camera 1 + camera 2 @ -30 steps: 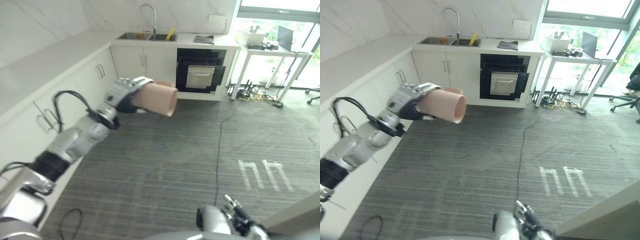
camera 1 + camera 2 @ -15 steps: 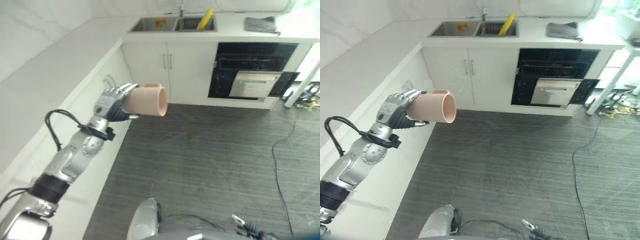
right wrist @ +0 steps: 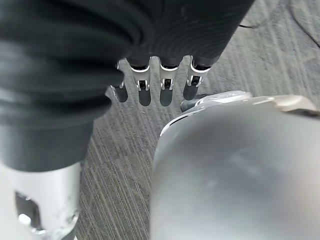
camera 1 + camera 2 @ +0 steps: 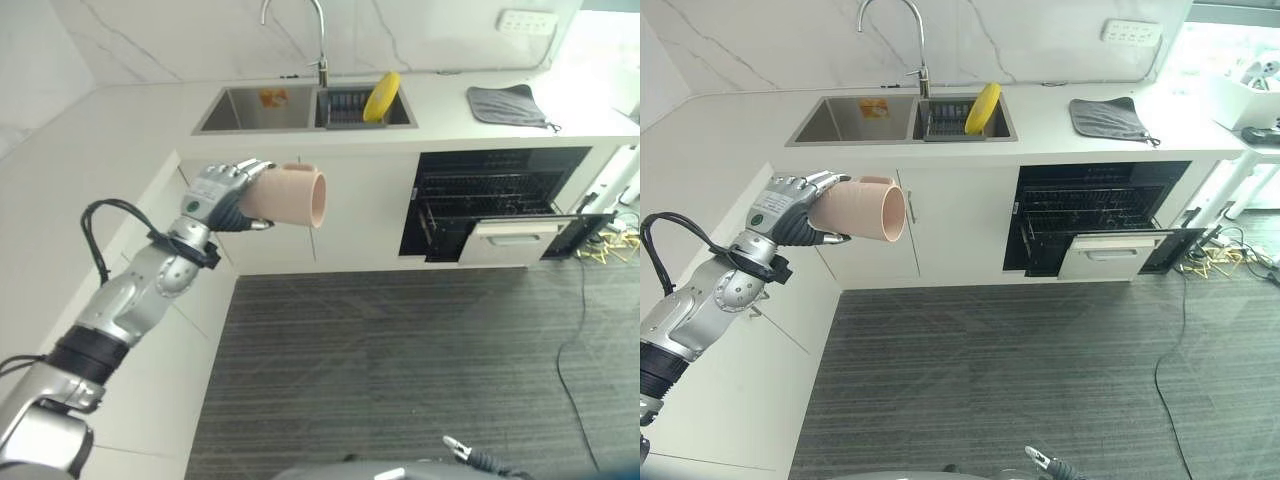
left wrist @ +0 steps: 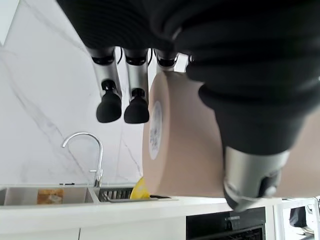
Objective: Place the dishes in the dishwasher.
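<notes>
1 pale pink cylindrical cup (image 4: 288,194) lies sideways in the left hand (image 4: 220,195), fingers curled round it, held in the air before the white cabinets, left of the open black dishwasher (image 4: 500,205). Left wrist view: fingers (image 5: 110,105) and thumb clamp the cup. Right wrist view: right hand (image 3: 160,75) hangs with straight fingers above grey floor (image 3: 125,165), holding nothing.

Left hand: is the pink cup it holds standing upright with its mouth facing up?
No. The left hand grips the pink cup on its side, its open mouth pointing sideways toward the dishwasher.
</notes>
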